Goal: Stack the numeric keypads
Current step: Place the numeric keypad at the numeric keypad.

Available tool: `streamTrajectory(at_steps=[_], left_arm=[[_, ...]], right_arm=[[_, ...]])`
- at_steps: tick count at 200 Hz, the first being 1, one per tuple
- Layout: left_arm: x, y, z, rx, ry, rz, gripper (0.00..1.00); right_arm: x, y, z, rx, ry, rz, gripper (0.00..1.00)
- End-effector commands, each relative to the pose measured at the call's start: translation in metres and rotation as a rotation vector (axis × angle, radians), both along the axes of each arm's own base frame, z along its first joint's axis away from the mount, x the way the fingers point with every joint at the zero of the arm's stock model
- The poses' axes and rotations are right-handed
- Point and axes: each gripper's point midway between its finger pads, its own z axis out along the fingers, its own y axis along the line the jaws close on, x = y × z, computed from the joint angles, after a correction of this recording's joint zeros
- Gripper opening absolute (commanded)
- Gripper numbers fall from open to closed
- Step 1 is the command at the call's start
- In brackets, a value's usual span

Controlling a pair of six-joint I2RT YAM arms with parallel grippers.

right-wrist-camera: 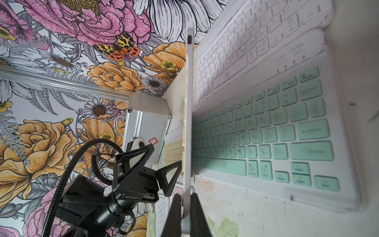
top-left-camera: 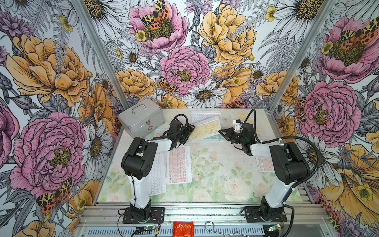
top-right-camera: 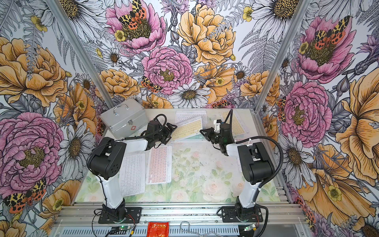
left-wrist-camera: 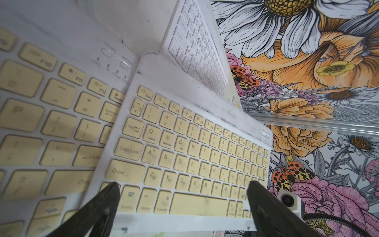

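In both top views, the white-framed, yellow-keyed numeric keypad sat tilted at the rear of the floral table. Left wrist view: the left gripper stood spread over its space-bar row. Right wrist view: the right gripper pinched its thin edge above a mint-keyed keypad.

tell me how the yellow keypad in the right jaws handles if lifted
Probably stiff: the yellow keypad runs straight out from the right gripper, jaws shut. Likely light, being so thin. A narrow end pinch may let it pivot.
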Motion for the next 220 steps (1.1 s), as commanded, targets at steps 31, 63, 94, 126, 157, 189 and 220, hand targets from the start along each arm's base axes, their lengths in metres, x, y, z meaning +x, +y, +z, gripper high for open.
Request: streamTrajectory(at_steps=[31, 63, 94, 126, 157, 189, 220], left_arm=[[0.017, 0.005, -0.002, 0.099, -0.003, -0.043, 0.99], [0.021, 0.004, -0.007, 0.124, 0.002, -0.051, 0.99], [0.024, 0.002, -0.014, 0.138, 0.011, -0.059, 0.99], [0.030, 0.000, -0.017, 0.144, 0.018, -0.071, 0.99], [0.032, -0.004, -0.018, 0.145, 0.017, -0.081, 0.99], [0.033, -0.006, -0.017, 0.149, 0.013, -0.083, 0.99], [0.034, -0.006, -0.017, 0.150, 0.015, -0.085, 0.99]], right_arm=[[0.020, -0.009, 0.013, 0.024, -0.083, 0.006, 0.00], [0.023, -0.015, 0.006, 0.039, -0.069, -0.008, 0.00], [0.027, -0.024, 0.000, 0.071, -0.059, -0.027, 0.00], [0.027, -0.029, -0.005, 0.082, -0.051, -0.035, 0.00], [0.025, -0.032, -0.013, 0.077, -0.034, -0.045, 0.00], [0.022, -0.034, -0.028, 0.071, -0.002, -0.058, 0.00], [0.021, -0.037, -0.038, 0.076, 0.019, -0.082, 0.00]])
